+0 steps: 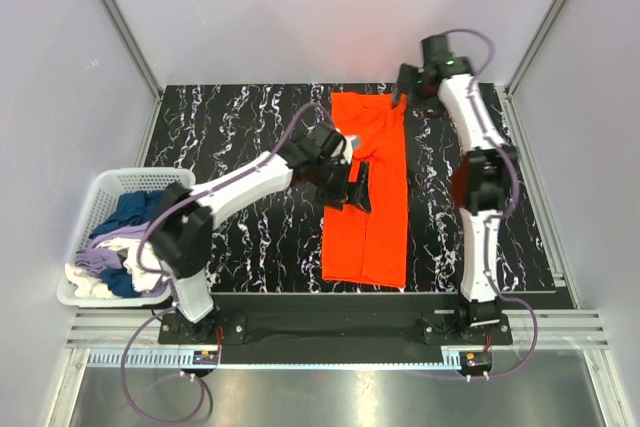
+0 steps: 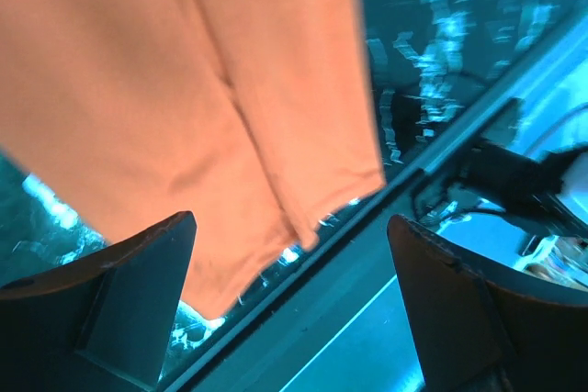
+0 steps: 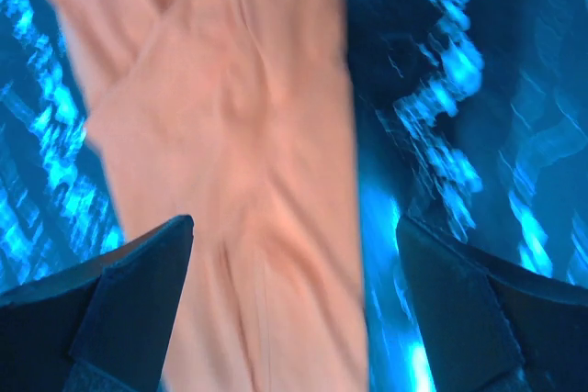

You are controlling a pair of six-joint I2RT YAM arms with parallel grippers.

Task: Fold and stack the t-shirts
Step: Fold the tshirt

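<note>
I have two pincers. My left pincer (image 1: 350, 187) is spread wide and holds nothing. It hangs over the 9 o'clock edge of the bright orange soft cloth t-shirt (image 1: 366, 217), about halfway along it. My left wrist view shows the orange cloth below my two dark fingers (image 2: 138, 273), with its near corner by the table's edge. I do not touch the cloth. My right pincer (image 1: 403, 82) is spread wide too, and nothing is in it. It is up at the shirt's 1 o'clock corner, and my right wrist view shows wrinkly orange cloth between its fingers (image 3: 129, 291). The orange shirt lies flat in a long strip on the black table top with white marble streaks (image 1: 230, 127). It runs from 12 o'clock down to 6 o'clock, a bit to the 3 o'clock side of the middle. Off the table's 9 o'clock side sits a white plastic basket with holes (image 1: 95, 202). A navy blue shirt (image 1: 130, 212), a lavender shirt (image 1: 108, 257) and a cream shirt (image 1: 85, 279) are heaped in it, all crumpled.
</note>
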